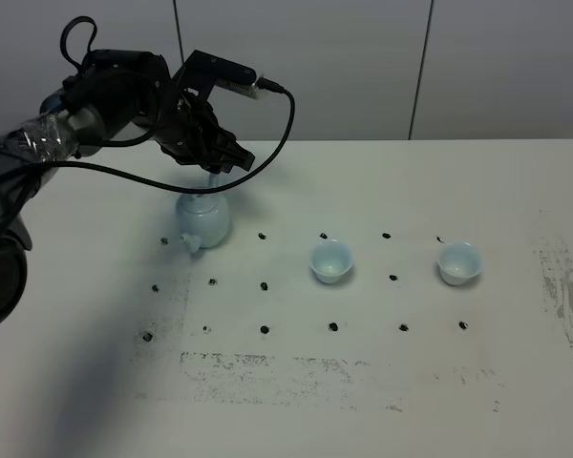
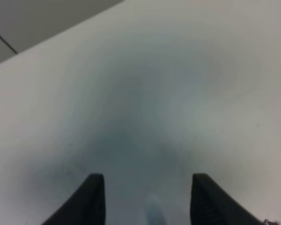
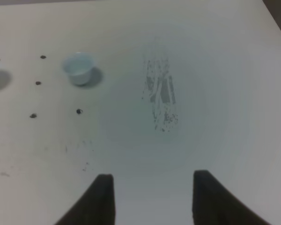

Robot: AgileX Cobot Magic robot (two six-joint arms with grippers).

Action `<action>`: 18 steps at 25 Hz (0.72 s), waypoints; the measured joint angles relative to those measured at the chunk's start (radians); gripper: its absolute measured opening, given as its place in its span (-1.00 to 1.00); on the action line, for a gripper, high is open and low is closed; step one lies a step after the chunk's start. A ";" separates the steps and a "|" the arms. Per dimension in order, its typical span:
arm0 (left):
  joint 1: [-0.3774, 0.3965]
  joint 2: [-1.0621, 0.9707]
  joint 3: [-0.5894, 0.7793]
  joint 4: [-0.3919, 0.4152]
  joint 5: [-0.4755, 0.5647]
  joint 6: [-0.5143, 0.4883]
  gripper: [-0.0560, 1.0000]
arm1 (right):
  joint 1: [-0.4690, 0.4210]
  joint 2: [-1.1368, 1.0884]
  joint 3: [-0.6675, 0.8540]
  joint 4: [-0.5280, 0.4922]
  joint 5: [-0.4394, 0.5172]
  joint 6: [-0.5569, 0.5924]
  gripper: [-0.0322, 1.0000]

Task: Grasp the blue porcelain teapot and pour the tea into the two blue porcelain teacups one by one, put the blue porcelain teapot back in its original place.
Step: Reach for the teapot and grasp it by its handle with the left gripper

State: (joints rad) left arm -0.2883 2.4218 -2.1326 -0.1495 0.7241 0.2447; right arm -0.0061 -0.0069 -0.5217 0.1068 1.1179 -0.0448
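The blue porcelain teapot stands on the table at the left, its spout toward the front left. My left gripper hangs right above it, at its handle. In the left wrist view the left gripper has its fingers apart, and the teapot is a pale blur close between them. I cannot tell if they touch it. The two blue porcelain teacups stand to the right, one in the middle and one further right. My right gripper is open and empty over bare table, with a teacup ahead of it.
Small black dots mark a grid on the white table around the pot and cups. Scuffed grey patches lie at the front and at the right edge. A grey wall stands behind the table.
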 joint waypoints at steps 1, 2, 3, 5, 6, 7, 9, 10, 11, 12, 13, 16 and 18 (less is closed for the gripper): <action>0.000 0.005 0.000 0.000 -0.001 -0.001 -0.05 | 0.000 0.000 0.000 0.000 0.000 0.000 -0.22; 0.000 0.008 0.000 0.000 -0.001 -0.003 -0.05 | 0.000 0.000 0.000 0.000 0.000 0.000 -0.22; 0.000 0.011 0.000 0.000 -0.004 -0.003 -0.05 | 0.000 0.000 0.000 0.000 0.000 0.000 -0.22; 0.000 0.016 0.000 0.000 -0.006 -0.003 -0.05 | 0.000 0.000 0.000 0.000 0.000 0.000 -0.22; 0.000 0.016 0.000 0.001 -0.009 -0.003 -0.05 | 0.000 0.000 0.000 0.000 0.000 0.000 -0.22; 0.000 0.017 0.000 0.002 -0.011 -0.003 -0.05 | 0.000 0.000 0.000 0.000 0.000 0.000 -0.22; 0.000 0.018 0.000 0.007 -0.013 -0.002 -0.05 | 0.000 0.000 0.000 0.000 0.000 0.000 -0.22; 0.000 0.020 0.000 0.015 -0.015 -0.002 -0.05 | 0.000 0.000 0.000 0.000 0.000 0.000 -0.22; 0.000 0.022 0.000 0.029 -0.016 -0.002 -0.05 | 0.000 0.000 0.000 0.000 0.000 0.000 -0.22; 0.000 0.026 0.000 0.045 -0.017 -0.002 -0.05 | 0.000 0.000 0.000 0.000 0.000 0.000 -0.22; 0.000 0.028 0.000 0.058 -0.018 -0.002 -0.05 | 0.000 0.000 0.000 0.000 0.000 0.000 -0.22; 0.003 0.031 0.000 0.095 -0.017 -0.002 -0.05 | 0.000 0.000 0.000 0.000 0.000 0.000 -0.22; 0.006 0.031 0.000 0.113 -0.010 -0.002 -0.05 | 0.000 0.000 0.000 0.000 0.000 0.000 -0.22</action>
State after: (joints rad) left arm -0.2828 2.4532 -2.1326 -0.0369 0.7144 0.2428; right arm -0.0061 -0.0069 -0.5217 0.1068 1.1179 -0.0448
